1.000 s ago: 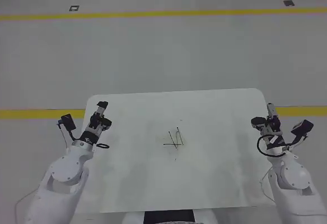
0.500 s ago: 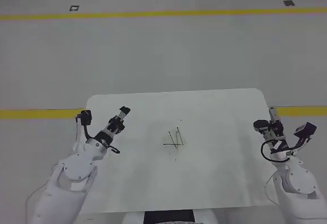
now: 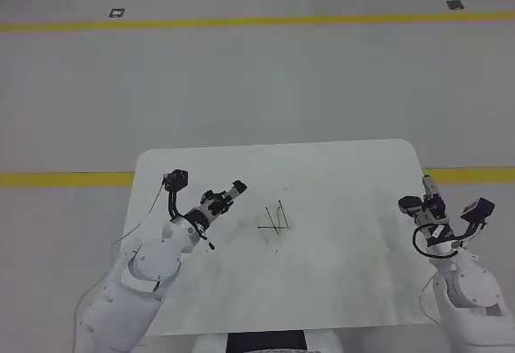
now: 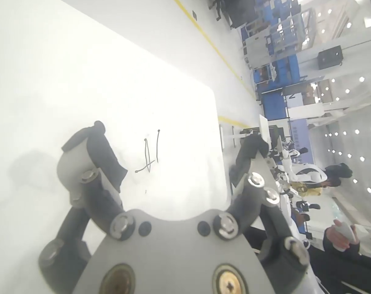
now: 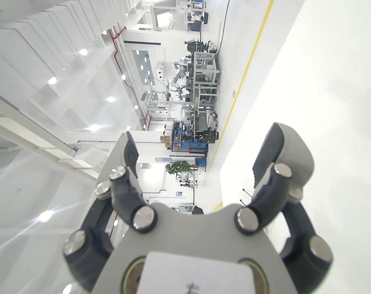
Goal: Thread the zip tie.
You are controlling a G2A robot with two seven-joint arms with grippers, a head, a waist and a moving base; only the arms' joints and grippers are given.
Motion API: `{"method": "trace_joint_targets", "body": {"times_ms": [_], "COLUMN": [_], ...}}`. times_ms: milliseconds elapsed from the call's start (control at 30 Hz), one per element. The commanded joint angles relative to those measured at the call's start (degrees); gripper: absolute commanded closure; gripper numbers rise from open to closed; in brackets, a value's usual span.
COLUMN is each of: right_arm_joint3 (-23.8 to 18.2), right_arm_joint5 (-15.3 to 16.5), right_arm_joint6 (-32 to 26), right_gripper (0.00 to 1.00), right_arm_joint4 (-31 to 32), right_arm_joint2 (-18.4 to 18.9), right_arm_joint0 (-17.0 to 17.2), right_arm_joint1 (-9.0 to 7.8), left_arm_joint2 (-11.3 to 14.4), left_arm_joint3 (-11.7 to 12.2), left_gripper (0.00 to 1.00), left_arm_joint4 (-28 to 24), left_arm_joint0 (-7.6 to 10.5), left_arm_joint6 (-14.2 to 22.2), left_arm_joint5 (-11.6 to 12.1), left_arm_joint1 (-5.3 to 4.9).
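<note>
Thin black zip ties [image 3: 276,219] lie crossed over one another near the middle of the white table [image 3: 328,282]. My left gripper [image 3: 236,188] hovers just left of them, pointing their way. In the left wrist view the left gripper [image 4: 173,136] is open and holds nothing, with the zip ties [image 4: 150,154] on the table beyond its fingers. My right gripper [image 3: 428,184] is at the table's right edge, far from the ties. In the right wrist view the right gripper [image 5: 202,139] is open and holds nothing.
The floor around the table carries a yellow line [image 3: 55,179] at each side. In the left wrist view a person [image 4: 342,237] stands off beyond the table's edge, away from the ties.
My left arm has swung from the table's left edge rightward toward the zip ties. The right arm has drifted slightly outward. The ties have not moved.
</note>
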State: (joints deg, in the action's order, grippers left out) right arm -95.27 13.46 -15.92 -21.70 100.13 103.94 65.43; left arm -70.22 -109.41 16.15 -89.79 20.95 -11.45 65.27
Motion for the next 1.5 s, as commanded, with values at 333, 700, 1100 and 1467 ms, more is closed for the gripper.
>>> {"method": "trace_joint_targets", "body": {"times_ms": [333, 700, 1100, 1467], "right_arm_joint3": [-0.06, -0.06, 0.19, 0.26], "right_arm_joint5": [-1.64, -1.64, -0.52, -1.28], "right_arm_joint6": [-7.21, -7.21, -9.91, -11.78], "right_gripper": [0.00, 0.00, 0.00, 0.00], "right_arm_joint4": [-0.70, -0.70, -1.54, -1.57], "right_arm_joint2": [1.31, 1.31, 0.89, 1.56], "right_arm_joint0": [0.33, 0.33, -0.22, -0.01], "right_arm_joint1": [-0.19, -0.19, -0.13, -0.24], "left_arm_joint2": [13.23, 13.23, 20.15, 19.90], "left_arm_joint3": [1.79, 1.79, 11.04, 12.71], "left_gripper": [0.00, 0.00, 0.00, 0.00], "left_arm_joint4": [11.17, 11.17, 15.36, 15.76], "left_arm_joint0": [11.24, 11.24, 17.23, 17.44], "left_arm_joint6": [14.62, 14.62, 15.58, 15.15], "left_arm_joint5": [-8.03, -8.03, -8.03, -8.03], "left_arm_joint1": [2.39, 2.39, 7.77, 9.68]}}
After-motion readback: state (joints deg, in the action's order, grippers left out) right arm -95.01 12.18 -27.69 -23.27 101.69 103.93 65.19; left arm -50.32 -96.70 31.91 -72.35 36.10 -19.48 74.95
